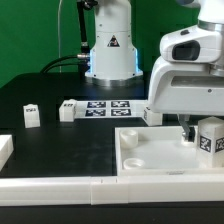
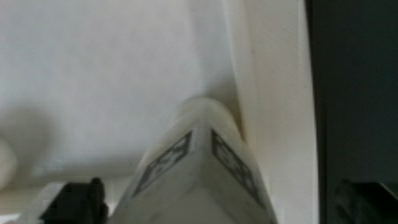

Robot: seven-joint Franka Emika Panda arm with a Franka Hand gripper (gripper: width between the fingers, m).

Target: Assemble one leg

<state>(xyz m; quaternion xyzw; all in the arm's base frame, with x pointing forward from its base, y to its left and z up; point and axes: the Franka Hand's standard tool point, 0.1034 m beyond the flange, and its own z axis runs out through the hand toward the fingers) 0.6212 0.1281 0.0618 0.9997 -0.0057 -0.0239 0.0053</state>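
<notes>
A leg, a small white block with black-and-white tags, stands in the corner of the white tray at the exterior view's right. My gripper hangs right over it. In the wrist view the leg rises between my fingers, close to the tray's raised rim. The gripper is open: one dark finger stands apart from the leg with white tray floor showing between them. Two more legs sit on the black table at the exterior view's left.
The marker board lies behind the tray, in front of the arm's base. A long white bar runs along the front edge. Another white piece sits at the far left. Round sockets mark the tray's corners.
</notes>
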